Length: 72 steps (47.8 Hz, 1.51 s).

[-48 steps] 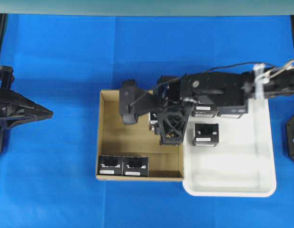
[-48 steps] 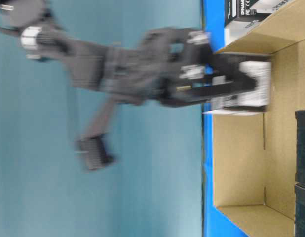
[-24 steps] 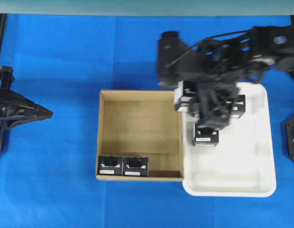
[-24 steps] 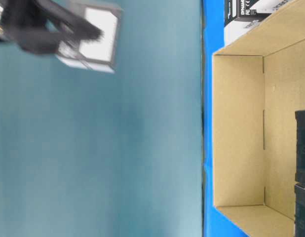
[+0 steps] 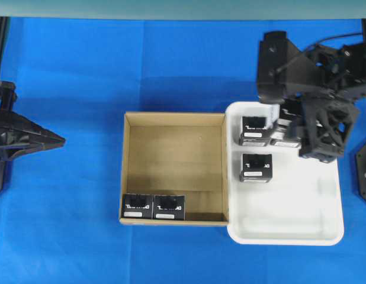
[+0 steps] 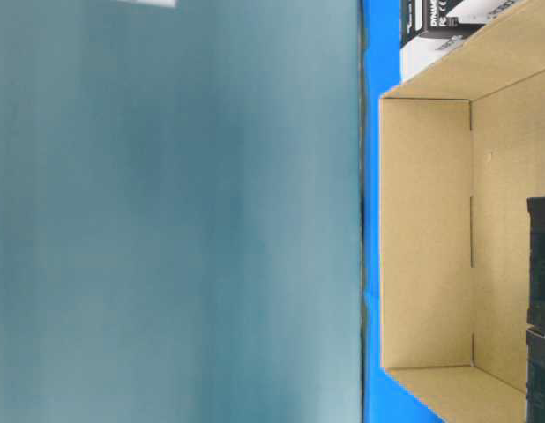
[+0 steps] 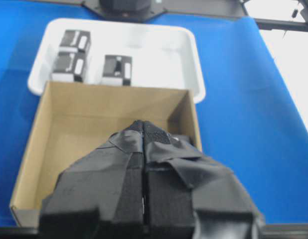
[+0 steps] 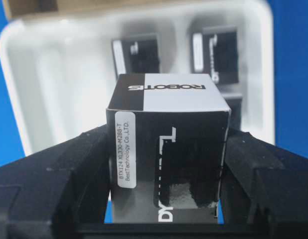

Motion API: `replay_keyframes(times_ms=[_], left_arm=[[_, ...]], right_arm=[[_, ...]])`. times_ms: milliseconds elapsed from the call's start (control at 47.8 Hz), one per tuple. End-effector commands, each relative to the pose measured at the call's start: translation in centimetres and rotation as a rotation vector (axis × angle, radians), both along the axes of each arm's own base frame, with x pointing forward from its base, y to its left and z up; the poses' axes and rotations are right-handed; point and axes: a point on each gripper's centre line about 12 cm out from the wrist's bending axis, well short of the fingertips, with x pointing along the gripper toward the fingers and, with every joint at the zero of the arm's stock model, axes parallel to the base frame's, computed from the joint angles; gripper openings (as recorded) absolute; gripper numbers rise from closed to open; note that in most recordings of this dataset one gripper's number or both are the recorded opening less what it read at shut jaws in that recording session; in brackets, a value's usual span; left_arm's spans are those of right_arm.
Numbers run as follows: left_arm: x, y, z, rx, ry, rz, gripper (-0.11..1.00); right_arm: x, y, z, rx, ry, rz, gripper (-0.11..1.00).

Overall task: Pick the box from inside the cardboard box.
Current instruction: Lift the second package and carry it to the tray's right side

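Observation:
My right gripper (image 8: pixel 166 167) is shut on a black box (image 8: pixel 166 144) with white lettering and a white label strip. It holds the box in the air over the white tray (image 8: pixel 54 89). In the overhead view this gripper (image 5: pixel 295 118) is over the tray's far end, and the arm mostly hides the held box. The brown cardboard carton (image 5: pixel 125 171) holds two black boxes (image 5: pixel 137 207) (image 5: pixel 169 207) along its near wall. My left gripper (image 7: pixel 143 130) is shut and empty, and in the overhead view (image 5: pixel 53 141) it is far left of the carton.
The white tray (image 5: pixel 283 234) touches the carton's right wall. It holds black boxes (image 5: pixel 256 130) (image 5: pixel 257 167), and a third (image 5: pixel 285 141) is partly under the arm. The table cover is blue cloth (image 5: pixel 82 71). The carton's far half is bare cardboard (image 5: pixel 171 148).
My right gripper has lifted a black box out of the carton's far right corner and carried it right, over the white tray. The left arm has not moved.

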Motion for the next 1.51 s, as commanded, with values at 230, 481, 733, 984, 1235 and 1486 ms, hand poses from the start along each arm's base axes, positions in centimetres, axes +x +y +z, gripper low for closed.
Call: replay_keyframes(times_ms=[230,481,733,984,1235,1486], left_arm=[[0.2,-0.1,1.3,0.002,-0.032,-0.005,-0.07],[0.2,-0.1,1.4,0.001,-0.035,-0.005,-0.07],[0.3,-0.1,1.5,0.001,-0.035,-0.005,-0.07],[0.3,-0.1,1.6,0.001,-0.037,-0.005,-0.07],[0.4,-0.1,1.8,0.000,-0.038,-0.005,-0.07],[0.5,-0.1,1.8,0.000,-0.038,-0.005,-0.07]], right_arm=[[-3.4,0.8,-3.3,0.009,0.016,0.003,0.61],[-5.0,2.0,-9.2,0.023,0.097,0.037,0.61],[-5.2,3.1,-12.9,0.061,0.062,0.041,0.61],[-5.0,3.8,-16.1,0.056,0.067,0.062,0.61],[-3.9,3.5,-18.6,0.027,0.085,0.075,0.61],[-3.5,3.2,-20.2,0.004,0.119,0.089,0.61]])
